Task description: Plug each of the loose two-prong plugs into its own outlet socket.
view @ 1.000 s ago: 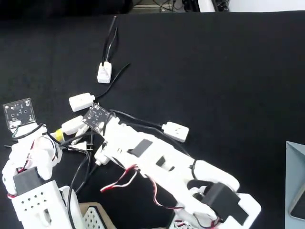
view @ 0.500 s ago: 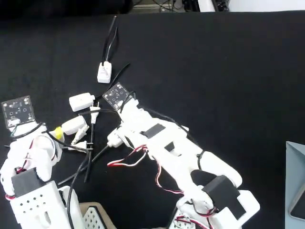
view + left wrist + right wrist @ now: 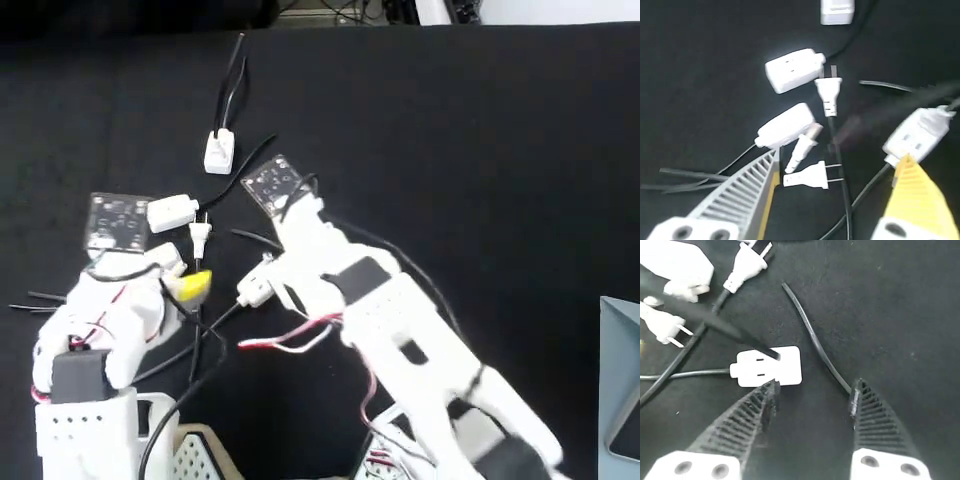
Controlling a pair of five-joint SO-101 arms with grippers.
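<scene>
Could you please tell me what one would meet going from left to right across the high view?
First the dark square circuit board on the left arm → white rectangular outlet socket → smaller white socket on black cord → dark square circuit board on the right arm → grey object at the right edge.

- Your black bench (image 3: 480, 150) is evenly, brightly lit; shadows barely show on it.
- White plugs (image 3: 829, 92) on the bench glare, washed out.
</scene>
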